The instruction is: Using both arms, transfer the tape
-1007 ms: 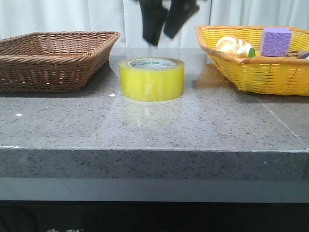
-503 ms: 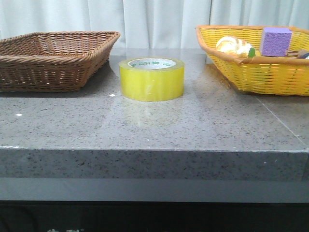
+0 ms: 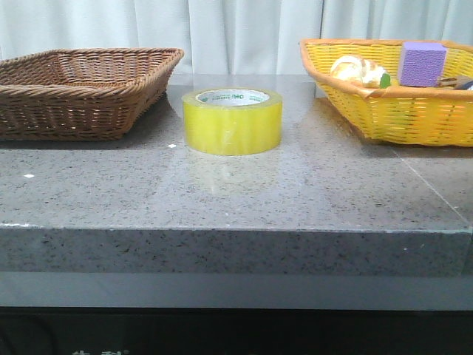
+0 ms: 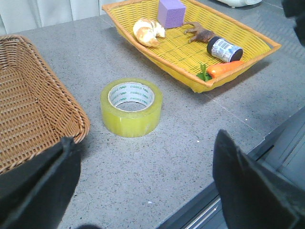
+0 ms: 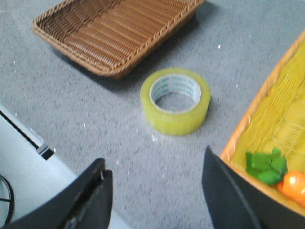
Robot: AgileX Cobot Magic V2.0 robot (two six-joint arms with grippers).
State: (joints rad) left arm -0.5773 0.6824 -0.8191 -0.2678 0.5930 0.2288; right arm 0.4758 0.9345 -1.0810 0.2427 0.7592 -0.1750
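The tape, a thick yellow-green roll with a pale printed ring face, lies flat on the grey stone table between the two baskets. It also shows in the left wrist view as the tape and in the right wrist view as the tape. No arm appears in the front view. My left gripper is open, high above the table and well back from the roll. My right gripper is open too, empty, above the table's near edge.
An empty brown wicker basket stands left of the tape. A yellow basket on the right holds a purple cube, a cream-and-orange lump, a toy carrot, a small jar and a brown animal figure.
Two seconds ago black gripper fingers hung above the tape at the top of the front view; they have risen out of that view. The tape stays where it was.
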